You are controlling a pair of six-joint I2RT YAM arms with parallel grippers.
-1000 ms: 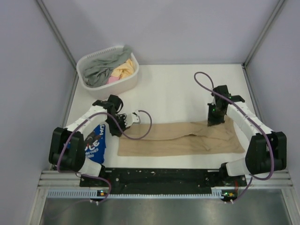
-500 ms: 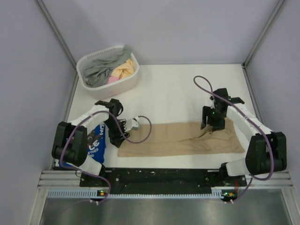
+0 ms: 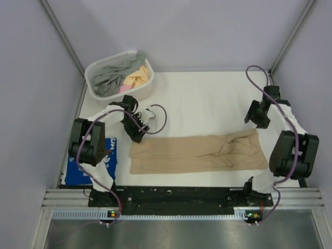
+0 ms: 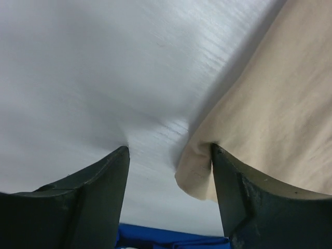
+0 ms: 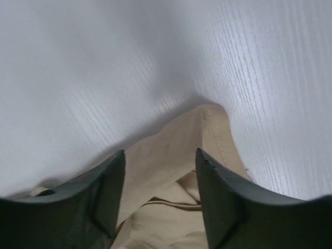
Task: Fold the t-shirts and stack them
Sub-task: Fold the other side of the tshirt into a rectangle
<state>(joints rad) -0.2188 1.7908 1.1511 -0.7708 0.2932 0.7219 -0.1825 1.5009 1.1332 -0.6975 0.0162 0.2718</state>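
The tan shirt (image 3: 197, 153) lies flat as a long, folded strip along the near edge of the table (image 3: 207, 98). It runs from left of the middle almost to the right edge, and its right end is rumpled. The blue shirt (image 3: 83, 174) sits in the near left corner, just beside the tan one and partly hidden under the left arm.

The left gripper (image 3: 137, 134) hangs over the strip's far left corner. In the left wrist view its fingers (image 4: 98, 197) are spread with the corner of the tan cloth between them. The corner of the tan cloth (image 4: 270, 104) lies against the inner side of the right-hand finger, and a sliver of blue cloth (image 4: 171, 243) shows at the bottom.

The right gripper (image 3: 257, 118) is near the right edge, just past the strip's far right corner. It is also released, its fingers (image 5: 223, 202) apart above the stitched corner of the tan cloth (image 5: 171, 155).

A white basket (image 3: 132, 95) holding grey, yellow and pink clothes stands in the far left corner.
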